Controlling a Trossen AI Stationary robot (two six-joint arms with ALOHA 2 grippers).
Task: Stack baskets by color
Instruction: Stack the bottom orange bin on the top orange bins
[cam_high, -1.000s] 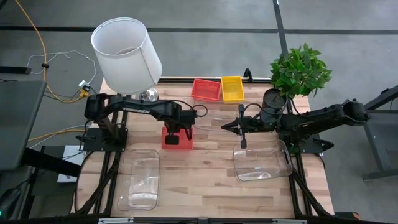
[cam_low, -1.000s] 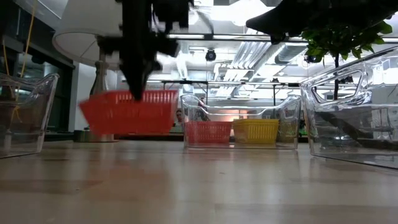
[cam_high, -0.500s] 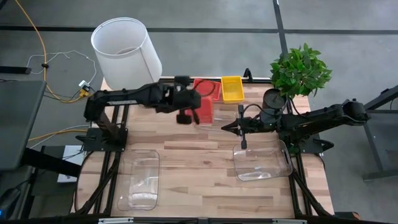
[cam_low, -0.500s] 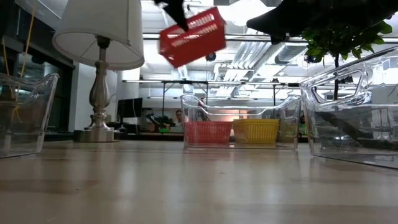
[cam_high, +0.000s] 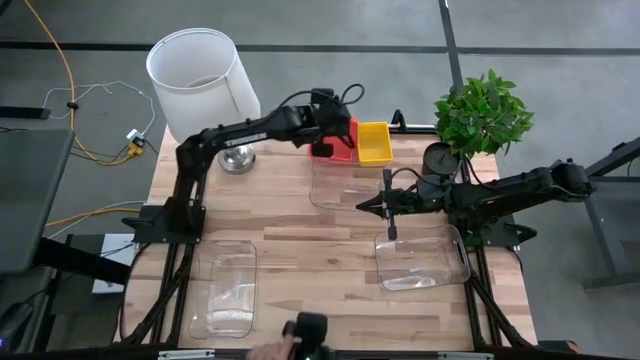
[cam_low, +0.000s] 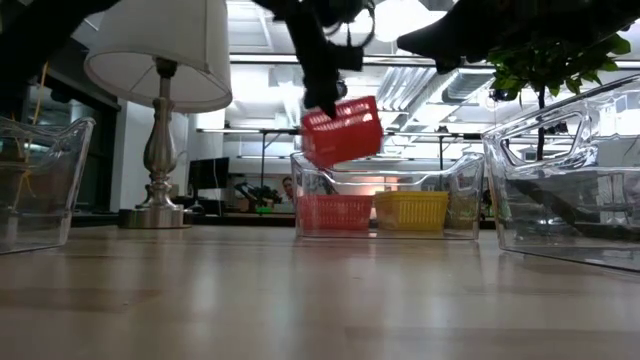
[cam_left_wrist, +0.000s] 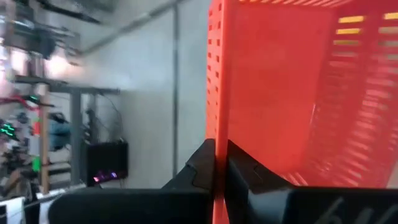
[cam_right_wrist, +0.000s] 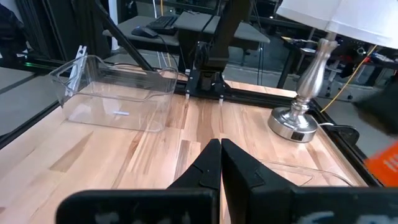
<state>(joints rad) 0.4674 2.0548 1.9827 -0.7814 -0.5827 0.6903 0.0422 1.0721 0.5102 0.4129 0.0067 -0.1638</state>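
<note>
Pincer of left arm: pressed together on the wall of a red basket, holding it in the air, tilted, above the far edge of the desk. Left wrist view: both dark fingers clamped on the mesh rim of this red basket, its orange-red interior filling about the right half of the frame. Low view: carried basket suspended directly above a second red basket, clear of it.

Second red basket and yellow basket: side by side at the far edge of the desk, yellow one toward the right arm's side. Low view: both seen through a clear tub standing in front of them, near the desk's middle.

Pincer of right arm: pressed together, holding nothing, hovering beside that central clear tub and just beyond another clear tub on the right side of the desk. Right wrist view: fingers closed tip to tip over bare wood.

Third clear tub: near the front left corner of the desk.

Also on the desk: lamp with white shade at the far left corner; potted green plant at the far right corner.
</note>
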